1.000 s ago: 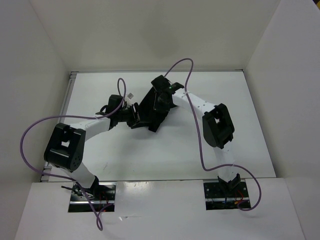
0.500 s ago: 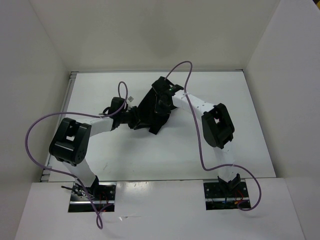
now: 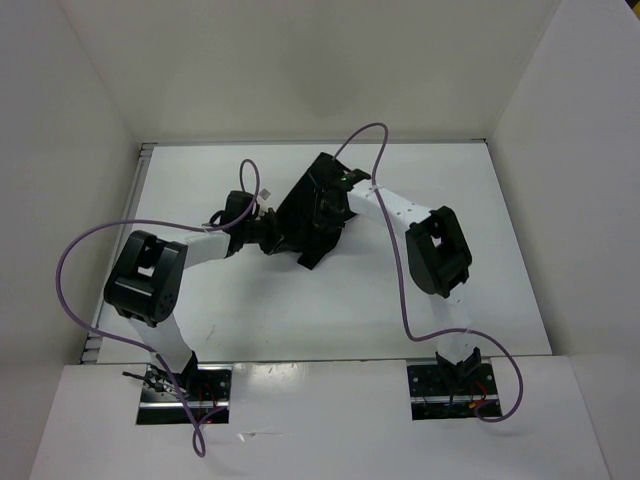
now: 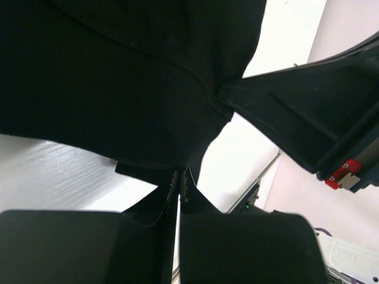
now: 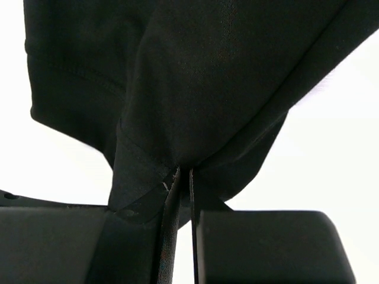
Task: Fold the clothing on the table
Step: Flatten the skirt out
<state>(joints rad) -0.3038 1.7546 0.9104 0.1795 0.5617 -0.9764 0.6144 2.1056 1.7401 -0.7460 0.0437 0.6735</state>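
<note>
The black clothing [image 3: 303, 213] is bunched in a lifted heap at the middle of the white table [image 3: 450, 190]. My left gripper [image 3: 266, 232] is at its left edge. In the left wrist view the left gripper [image 4: 179, 176] is shut, its tips pinching the lower edge of the clothing [image 4: 118, 77]. My right gripper [image 3: 322, 200] comes in from the right over the heap. In the right wrist view the right gripper [image 5: 183, 174] has its jaws nearly together with a fold of the clothing [image 5: 195, 77] held between them, the cloth hanging above the table [image 5: 331, 148].
White walls enclose the table on three sides. Purple cables [image 3: 385, 215] loop over both arms. The right arm's black wrist housing [image 4: 308, 112] is close beside the left gripper. Bare tabletop [image 3: 300, 310] lies in front of the heap.
The left arm has swung its elbow in and closed its gripper on the left edge of the heap. The heap has shifted slightly. The right arm has barely moved.
</note>
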